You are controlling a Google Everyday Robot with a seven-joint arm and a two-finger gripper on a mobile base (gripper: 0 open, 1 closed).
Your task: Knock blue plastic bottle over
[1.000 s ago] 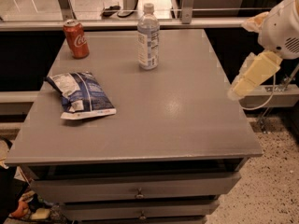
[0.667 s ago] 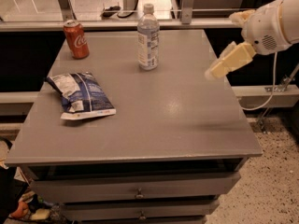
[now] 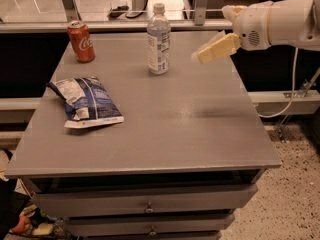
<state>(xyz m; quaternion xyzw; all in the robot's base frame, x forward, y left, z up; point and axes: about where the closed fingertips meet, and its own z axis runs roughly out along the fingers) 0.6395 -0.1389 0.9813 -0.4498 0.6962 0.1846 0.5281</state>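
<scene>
While the pincer (image 3: 200, 56) comes in from the right edge, it now hangs above the surface (image 3: 190, 119), near the blue plastic bottle (image 3: 158, 39) on its right side but not touching it. The pincer is wide open. The bottle stands upright at the back middle, not moved, so the task is not done. A sideways push seems next.

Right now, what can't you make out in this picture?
Camera view:
- Arm: cut off by the right edge; base unseen.
- Gripper, in the air right of the bottle: height above the table unclear from one view.
- Bottle label: print too small to read.
- Drawers: contents hidden by their fronts.
</scene>
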